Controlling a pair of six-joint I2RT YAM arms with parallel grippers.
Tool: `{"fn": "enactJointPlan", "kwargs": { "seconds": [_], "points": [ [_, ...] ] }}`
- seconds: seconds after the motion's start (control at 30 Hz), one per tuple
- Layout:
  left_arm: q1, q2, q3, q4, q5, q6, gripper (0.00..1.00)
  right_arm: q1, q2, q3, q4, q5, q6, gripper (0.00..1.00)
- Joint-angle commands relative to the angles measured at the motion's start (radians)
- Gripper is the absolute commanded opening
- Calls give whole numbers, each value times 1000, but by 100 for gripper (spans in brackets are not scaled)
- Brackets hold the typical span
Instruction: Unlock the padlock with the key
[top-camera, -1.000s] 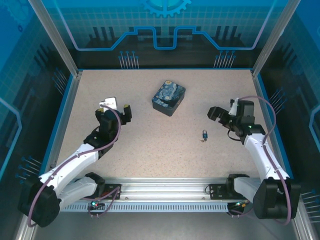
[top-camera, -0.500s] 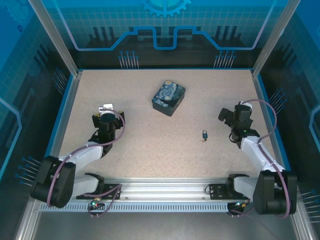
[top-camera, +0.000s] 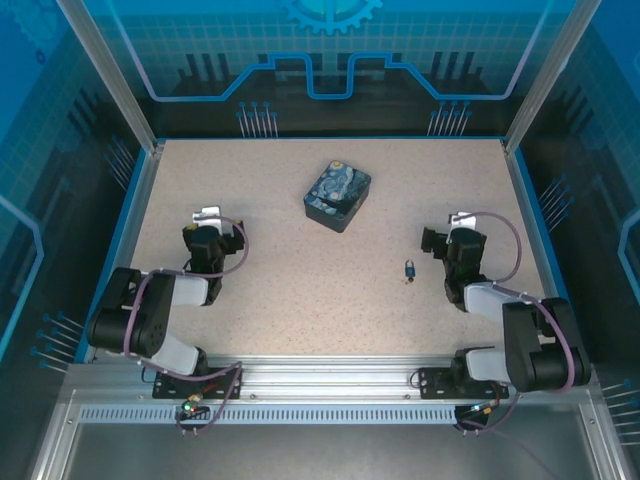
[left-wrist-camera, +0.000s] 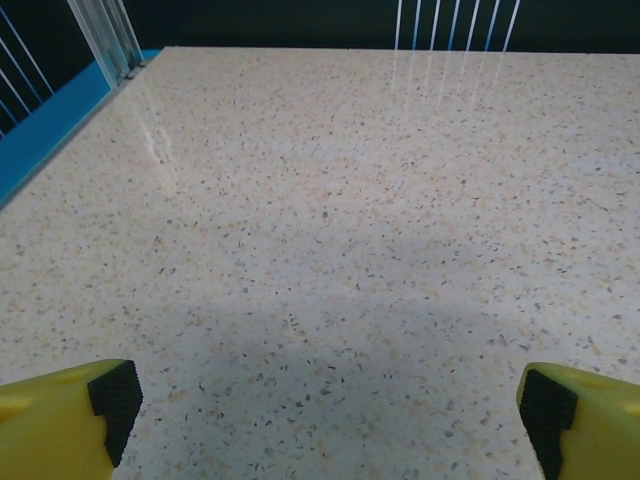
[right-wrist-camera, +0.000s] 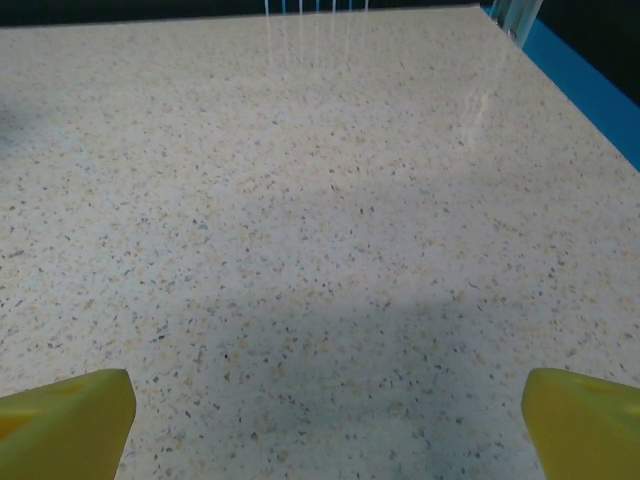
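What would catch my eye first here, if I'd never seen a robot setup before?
The blue-and-yellow painted tin stands out near the middle of the speckled table. Two black-and-white arms sit folded at the near edge, the left arm and the right arm. A tiny padlock lies on the table between the tin and the right arm.

I'm seeing the tin (top-camera: 337, 196) sitting on the table (top-camera: 290, 300), toward the far side. The padlock (top-camera: 410, 268) is lying nearer me, right of the tin, with the key (top-camera: 404, 281) just at its near-left. My left gripper (top-camera: 214, 234) is hovering well left of the tin, and my right gripper (top-camera: 446, 240) is near the padlock's right.
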Motion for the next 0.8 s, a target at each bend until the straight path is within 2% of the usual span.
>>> {"fn": "enactJointPlan", "kwargs": {
  "seconds": [0.0,0.17,0.2,0.27,0.3,0.33,0.77],
  "points": [
    [23,18,-3,80,99,-23,99,-12,43,-26,220,-80,-60,100],
    [39,18,10,55,244,10,99,-18,115,6,229,-157,-86,100],
    [49,17,17,42,267,4,99,-14,182,6,328,-151,-107,100],
    [60,16,19,34,300,2,99,1,158,86,117,-172,-118,100],
    [61,17,21,33,309,3,99,0,181,61,210,-177,-129,100],
    [63,17,22,29,312,3,99,1,165,77,150,-177,-120,100],
    [63,18,23,29,311,4,99,7,168,74,162,-167,-126,100]
  ]
}}
